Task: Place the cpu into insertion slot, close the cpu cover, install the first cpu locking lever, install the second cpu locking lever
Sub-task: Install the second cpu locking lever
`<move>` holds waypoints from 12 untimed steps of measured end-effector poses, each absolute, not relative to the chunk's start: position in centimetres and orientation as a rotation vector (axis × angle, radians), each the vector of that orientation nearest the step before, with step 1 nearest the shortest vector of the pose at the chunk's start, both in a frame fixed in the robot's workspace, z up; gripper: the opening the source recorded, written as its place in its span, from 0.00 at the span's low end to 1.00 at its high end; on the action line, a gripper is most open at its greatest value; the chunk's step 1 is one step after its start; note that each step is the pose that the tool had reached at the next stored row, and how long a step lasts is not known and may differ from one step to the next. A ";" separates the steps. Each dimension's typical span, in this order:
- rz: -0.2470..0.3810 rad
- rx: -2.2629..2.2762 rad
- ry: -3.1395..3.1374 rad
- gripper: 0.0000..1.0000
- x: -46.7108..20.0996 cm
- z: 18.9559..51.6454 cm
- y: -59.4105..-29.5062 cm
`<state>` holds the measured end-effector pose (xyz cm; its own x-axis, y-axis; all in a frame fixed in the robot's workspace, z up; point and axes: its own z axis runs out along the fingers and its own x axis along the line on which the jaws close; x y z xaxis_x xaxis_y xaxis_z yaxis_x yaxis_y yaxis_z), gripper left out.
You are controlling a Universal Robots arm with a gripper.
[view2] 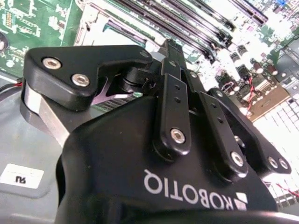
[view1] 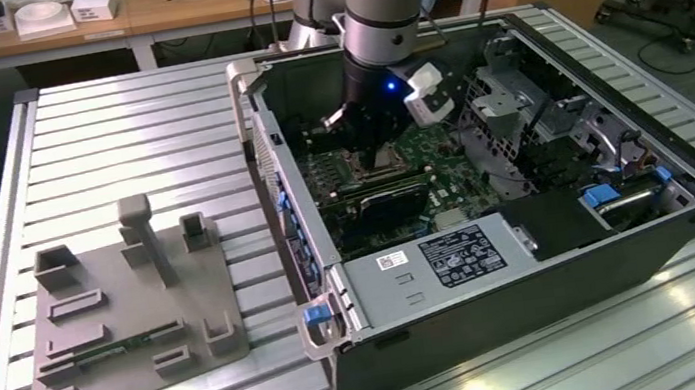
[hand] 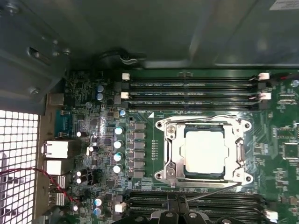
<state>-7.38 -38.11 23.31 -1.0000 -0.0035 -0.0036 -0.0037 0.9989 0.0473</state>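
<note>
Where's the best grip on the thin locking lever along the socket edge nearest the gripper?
Probably the end of the locking lever that angles away from the cpu cover, towards the gripper. It is a thin wire rod lying almost flat beside the cover, so come straight down from above and pinch across the rod where it stands clear of the cover.

Slatted table (view1: pixel 108 116) – computer case (view1: pixel 510 305), grey fixture (view1: pixel 123 325).

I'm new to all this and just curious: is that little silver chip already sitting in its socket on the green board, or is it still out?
In. In the first wrist view the cpu lies flat inside the insertion slot, with the cpu cover framing it.
</note>
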 end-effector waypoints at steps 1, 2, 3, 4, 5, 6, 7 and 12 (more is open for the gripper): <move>0.074 -0.006 3.139 0.10 -7.4 23.2 -38.1; 0.074 -0.007 3.139 0.10 -7.5 23.0 -38.1; 0.075 -0.007 3.140 0.10 -7.7 22.9 -38.1; 0.074 -0.008 3.141 0.10 -7.8 22.7 -38.1; 0.074 -0.008 3.142 0.10 -7.8 22.6 -38.1; 0.074 -0.009 3.143 0.10 -7.9 22.4 -38.1; 0.074 -0.009 3.143 0.10 -7.9 22.2 -38.1; 0.075 -0.009 3.143 0.10 -7.9 21.4 -38.1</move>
